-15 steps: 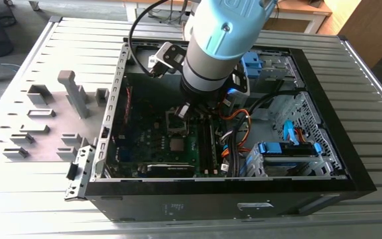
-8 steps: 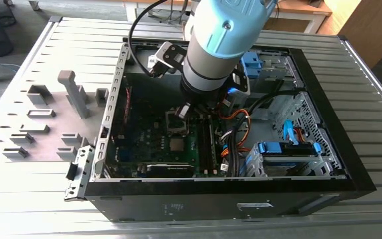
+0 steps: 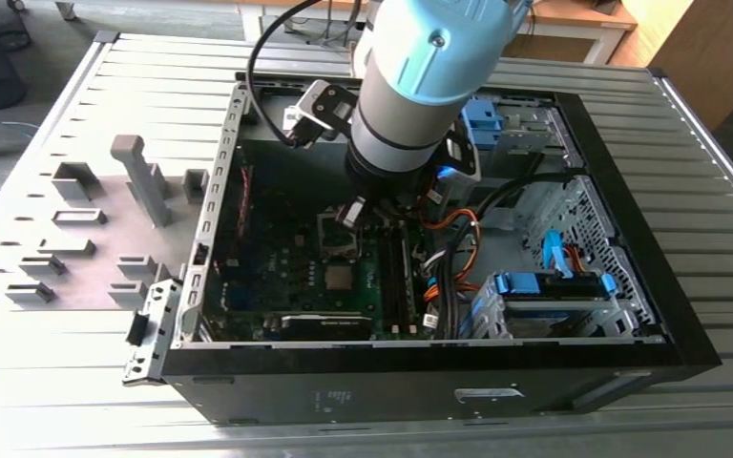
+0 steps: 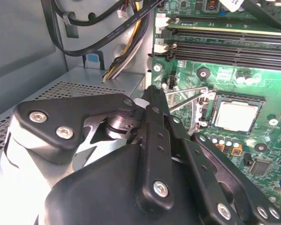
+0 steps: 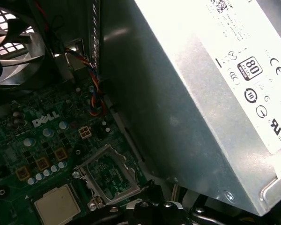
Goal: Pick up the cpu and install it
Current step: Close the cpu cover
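one cpu (image 4: 236,115), a small square chip with a pale metal top, lay flat in its socket on the green motherboard (image 4: 267,89), free of any hold. the socket's load plate (image 5: 94,157) stood tilted up and open between the chip and the jaws. a thin wire lever (image 4: 185,93) angled up just ahead of the jaw tips. the gripper (image 4: 149,93) hung near the socket but apart from the chip, its jaws pressed together with nothing pinched between them.

in the exterior view the gripper (image 3: 354,218) reached down into the open computer case (image 3: 405,396), with the cpu (image 3: 341,279) on the board just beyond its tips. close beside the jaws, on the side away from the chip, ran the grey power supply (image 5: 201,93), and a bundle of black and yellow cables (image 4: 129,54) trailed past its end. long black memory slots (image 4: 225,47) lay alongside the socket, off to one side of the jaws. a case fan (image 5: 11,42) sat farther off, beyond the board.

above the jaws rose the pale blue and grey robot arm (image 3: 430,57). blue-latched drive bays (image 3: 545,284) filled the case's end on the exterior view's right. outside the case, well apart from the jaws on the exterior view's left, grey holder blocks (image 3: 87,181) stood on the slatted metal table (image 3: 723,191).
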`<state>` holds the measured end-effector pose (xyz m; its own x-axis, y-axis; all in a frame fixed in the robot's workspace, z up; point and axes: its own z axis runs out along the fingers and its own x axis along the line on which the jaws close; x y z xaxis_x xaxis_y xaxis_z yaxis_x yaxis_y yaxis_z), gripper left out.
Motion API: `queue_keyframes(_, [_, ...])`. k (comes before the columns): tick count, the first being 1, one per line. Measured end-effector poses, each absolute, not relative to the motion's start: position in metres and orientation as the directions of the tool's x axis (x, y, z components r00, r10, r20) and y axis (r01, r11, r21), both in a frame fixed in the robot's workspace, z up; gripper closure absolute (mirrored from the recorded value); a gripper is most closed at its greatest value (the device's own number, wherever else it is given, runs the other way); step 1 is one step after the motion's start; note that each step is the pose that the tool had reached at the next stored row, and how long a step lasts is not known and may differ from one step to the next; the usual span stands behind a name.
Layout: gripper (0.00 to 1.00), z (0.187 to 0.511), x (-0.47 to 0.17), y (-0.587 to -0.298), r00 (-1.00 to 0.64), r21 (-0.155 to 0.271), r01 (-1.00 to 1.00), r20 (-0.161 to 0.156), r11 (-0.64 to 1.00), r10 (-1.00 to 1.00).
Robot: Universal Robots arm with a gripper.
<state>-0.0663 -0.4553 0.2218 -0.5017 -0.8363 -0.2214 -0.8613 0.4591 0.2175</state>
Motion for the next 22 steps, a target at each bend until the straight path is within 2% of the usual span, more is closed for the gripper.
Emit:
queue_keyframes(11, [0.89,0.2269,-0.0662,-0.4555,-0.490,0.213,-0.868,-0.212,0.449,-0.845])
queue_keyframes(22, [0.89,0.2305,-0.0660,-0.4565,-0.478,0.203,-0.874,-0.190,0.442,-0.858])
